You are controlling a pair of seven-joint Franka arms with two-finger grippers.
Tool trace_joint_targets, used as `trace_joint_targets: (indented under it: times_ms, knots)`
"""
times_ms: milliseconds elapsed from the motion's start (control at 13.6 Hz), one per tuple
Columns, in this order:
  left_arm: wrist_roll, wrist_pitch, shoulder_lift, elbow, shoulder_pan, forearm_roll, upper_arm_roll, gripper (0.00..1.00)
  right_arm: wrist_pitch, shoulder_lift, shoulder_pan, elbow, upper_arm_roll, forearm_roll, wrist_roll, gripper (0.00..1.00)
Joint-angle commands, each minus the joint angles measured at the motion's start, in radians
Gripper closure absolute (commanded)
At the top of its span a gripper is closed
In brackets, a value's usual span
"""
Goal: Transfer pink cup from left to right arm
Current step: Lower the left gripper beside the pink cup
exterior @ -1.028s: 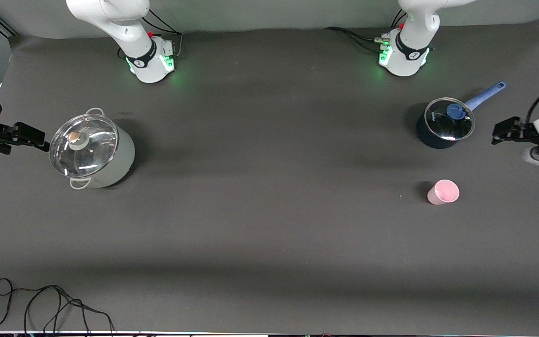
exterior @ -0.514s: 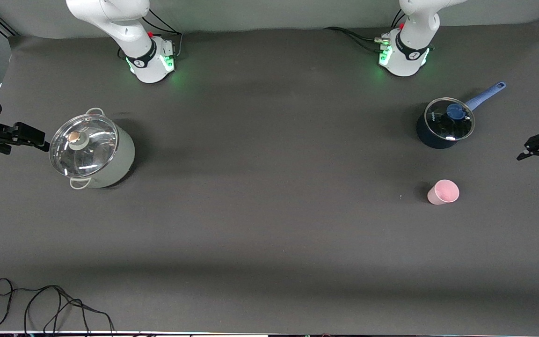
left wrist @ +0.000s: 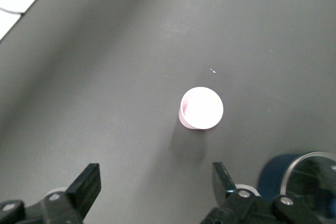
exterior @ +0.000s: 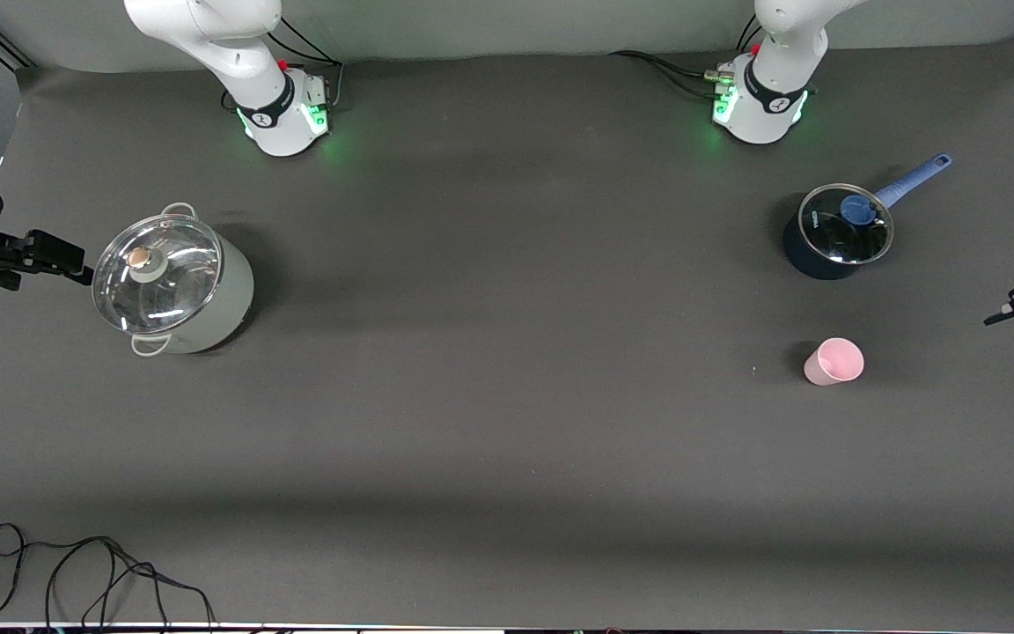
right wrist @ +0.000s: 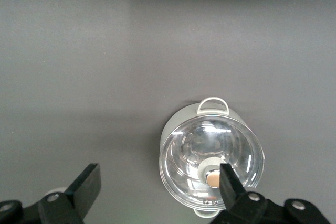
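The pink cup (exterior: 833, 361) stands upright, mouth up, on the dark table toward the left arm's end, nearer to the front camera than the blue saucepan. My left gripper (exterior: 1007, 350) hangs over the table's edge at that end, level with the cup and well apart from it. Its splayed fingers are open and hold nothing. In the left wrist view the cup (left wrist: 201, 108) lies ahead of the open left gripper (left wrist: 156, 179). My right gripper (exterior: 76, 262) waits, open and holding nothing, beside the grey pot at the right arm's end; the right wrist view shows the right gripper (right wrist: 157, 179) with its fingers spread.
A dark blue saucepan (exterior: 834, 234) with a glass lid and blue handle stands farther from the front camera than the cup. A grey pot (exterior: 174, 282) with a glass lid sits toward the right arm's end. A black cable (exterior: 93, 572) lies at the table's near corner.
My left gripper has swung from beside the blue saucepan toward the front camera and the table's end, now level with the cup. The cup and the right arm have not moved.
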Motion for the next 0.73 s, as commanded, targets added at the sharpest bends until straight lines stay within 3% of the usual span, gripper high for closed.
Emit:
trace_joint_targets:
  times_ms: [0,367,661]
  knots:
    - [0.182,0.006,0.057,0.016,0.035,-0.105,-0.009,0.02,-0.013,-0.016,0.005,-0.005,-0.002,-0.004,0.021,0.00]
    - [0.503,-0.012,0.186,0.016,0.109,-0.269,-0.011,0.02,-0.013,-0.016,0.005,-0.006,-0.002,-0.002,0.019,0.00]
    - [0.650,-0.061,0.256,0.017,0.144,-0.358,-0.014,0.02,-0.013,-0.016,0.005,-0.005,-0.002,-0.002,0.019,0.00]
